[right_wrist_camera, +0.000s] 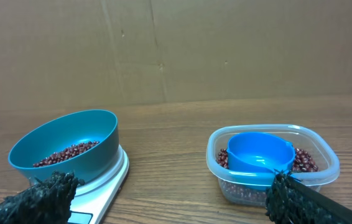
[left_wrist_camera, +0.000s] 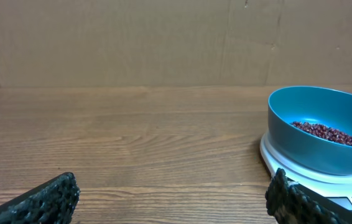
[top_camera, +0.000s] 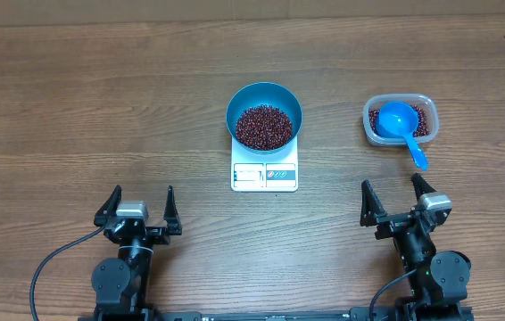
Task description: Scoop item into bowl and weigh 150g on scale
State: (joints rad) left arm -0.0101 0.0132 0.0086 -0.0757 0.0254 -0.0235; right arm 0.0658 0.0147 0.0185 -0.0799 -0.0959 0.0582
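Seen from overhead, your left gripper (top_camera: 142, 198) sits at the lower left of the frame and your right gripper (top_camera: 392, 187) at the lower right, both with fingers spread wide and holding nothing. Above and between them, at frame centre, one bright blue bowl (top_camera: 264, 91) stands on one white scale (top_camera: 264, 176), and a heap of dark red-brown beans (top_camera: 264, 127) covers the bowl's floor. The bowl hides most of the scale, leaving only the front strip showing. That strip carries a display window and a small printed label, both too small for you to read. At the upper right, well apart from the scale, one clear tub (top_camera: 367, 125) holds more beans. One blue scoop (top_camera: 397, 119) lies in it, cup up, with its handle running over the tub's near rim toward the lower right. Open wood of the table (top_camera: 101, 107) runs across the left half of the frame and through the gap between scale and tub. In both wrist views a plain cardboard wall (left_wrist_camera: 163, 43) closes off the table's far edge.
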